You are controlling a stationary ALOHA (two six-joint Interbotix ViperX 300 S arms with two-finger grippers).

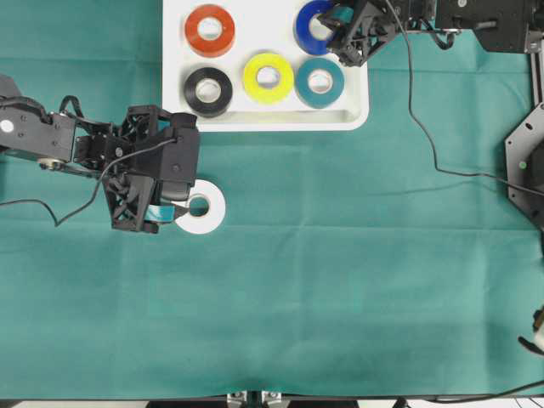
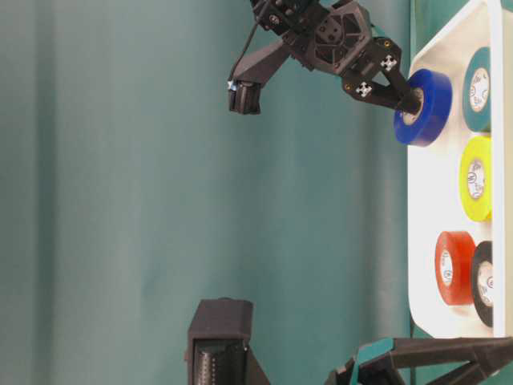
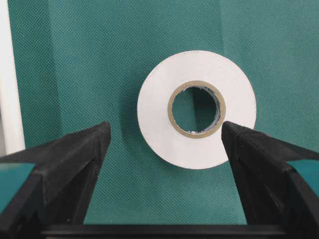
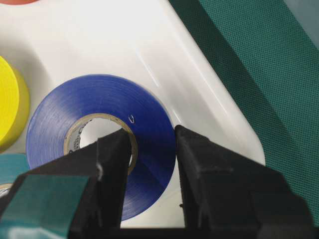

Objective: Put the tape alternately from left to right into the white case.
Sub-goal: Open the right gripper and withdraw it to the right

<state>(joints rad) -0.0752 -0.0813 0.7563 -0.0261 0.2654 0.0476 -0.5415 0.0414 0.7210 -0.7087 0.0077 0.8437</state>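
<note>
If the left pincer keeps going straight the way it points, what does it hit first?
Probably the white tape roll: it lies flat just ahead of the open left pincer, roughly between its fingers. Height above the cloth is unclear.

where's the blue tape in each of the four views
Overhead: blue tape top right, in the white case, under the right gripper.
Table-level: upper right, at the case's edge.
Left wrist: not in view.
Right wrist: lower centre, its wall pinched.
Shared landmark: the white case.

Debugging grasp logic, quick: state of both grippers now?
Left gripper: open, straddling the white roll.
Right gripper: shut on the blue roll.
</note>
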